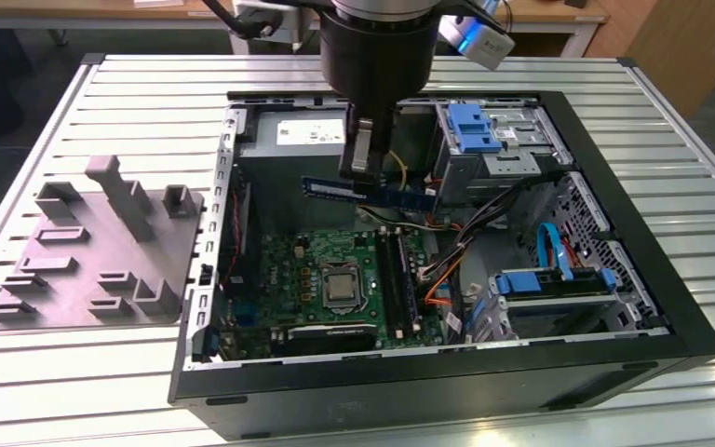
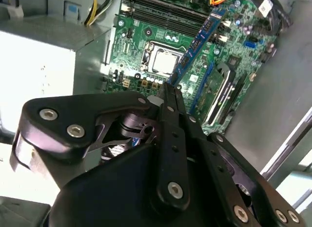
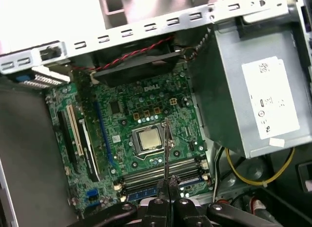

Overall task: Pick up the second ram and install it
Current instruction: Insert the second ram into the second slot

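The claw (image 1: 368, 179) is clamped on the second ram (image 1: 397, 196), its fingers pressed against the stick's flat faces near the middle. The pick-up therefore looks done, and I judge the step in hand to be the carry toward the board. In the exterior view the stick hangs level inside the open computer case (image 1: 457, 382), which sits on the slatted desk (image 1: 72, 382) with a grey fixture (image 1: 97, 251) at the case's nine o'clock. The ram lies along the nine-to-three line, with the power supply (image 1: 298, 137) at its ten o'clock and the drive cage (image 1: 488, 140) at its two o'clock, and it seems to touch nothing but the claw. The motherboard (image 1: 320, 279) lies toward six o'clock from the stick. The long black memory slots (image 1: 395, 275) run along the twelve-to-six line, so stick and slots stand roughly crosswise. In the second wrist view the ram (image 2: 196, 44) reaches out from the claw (image 2: 168, 88) above the board, at an angle to the slots (image 2: 165, 11). As I judge it, seating calls for about a quarter turn of the wrist so the stick lies parallel to a slot, and a shift toward six o'clock until its lower edge is over that slot. An even, straight press would then be needed. I cannot tell which slot is free.
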Motion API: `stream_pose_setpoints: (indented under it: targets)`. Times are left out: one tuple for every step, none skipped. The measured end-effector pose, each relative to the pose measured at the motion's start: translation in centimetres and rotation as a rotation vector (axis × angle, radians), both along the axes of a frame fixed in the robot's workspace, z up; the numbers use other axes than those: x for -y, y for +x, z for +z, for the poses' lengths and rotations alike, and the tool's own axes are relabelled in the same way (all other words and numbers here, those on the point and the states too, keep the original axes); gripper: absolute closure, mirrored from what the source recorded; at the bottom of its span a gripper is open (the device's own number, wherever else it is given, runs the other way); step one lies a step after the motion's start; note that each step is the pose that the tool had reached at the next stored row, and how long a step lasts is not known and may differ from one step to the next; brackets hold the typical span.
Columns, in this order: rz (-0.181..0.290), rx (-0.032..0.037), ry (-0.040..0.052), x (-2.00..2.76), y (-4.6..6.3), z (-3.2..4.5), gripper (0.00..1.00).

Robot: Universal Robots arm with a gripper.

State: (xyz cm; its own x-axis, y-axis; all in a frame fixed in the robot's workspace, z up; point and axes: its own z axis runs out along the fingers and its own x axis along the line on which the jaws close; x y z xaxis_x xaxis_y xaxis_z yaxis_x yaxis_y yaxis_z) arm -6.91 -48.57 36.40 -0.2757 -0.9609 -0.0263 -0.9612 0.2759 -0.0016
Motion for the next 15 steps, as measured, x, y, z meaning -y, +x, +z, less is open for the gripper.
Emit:
stream_pose_setpoints:
  targets:
    - [-0.017,0.0000,0.0001,0.00,0.00,-0.01,0.89]
    - [-0.034,0.0000,0.0000,0.00,0.00,-0.01,0.89]
    - [-0.051,0.0000,0.0001,0.00,0.00,-0.01,0.89]
    - [-0.069,0.0000,0.0001,0.00,0.00,-0.02,0.89]
    - [-0.086,0.0001,0.0001,0.00,0.00,-0.02,0.89]
    - [-0.102,0.0001,0.0002,0.00,0.00,-0.02,0.89]
    - [-0.119,0.0001,0.0001,0.00,0.00,-0.02,0.89]
    - [-0.136,0.0001,0.0001,0.00,0.00,-0.03,0.89]
    - [-0.152,0.0001,0.0001,0.00,0.00,-0.03,0.89]
    - [-0.170,0.0001,0.0001,0.00,0.00,-0.03,0.89]
    - [-0.187,0.0001,0.0001,0.00,0.00,-0.04,0.89]
    - [-0.203,0.0001,0.0001,0.00,0.00,-0.03,0.89]
    - [-0.219,0.0000,0.0000,0.00,0.00,-0.04,0.89]
    - [-0.236,0.0000,0.0000,0.00,0.00,-0.04,0.89]
    - [-0.252,0.0001,0.0001,0.00,0.00,-0.04,0.89]
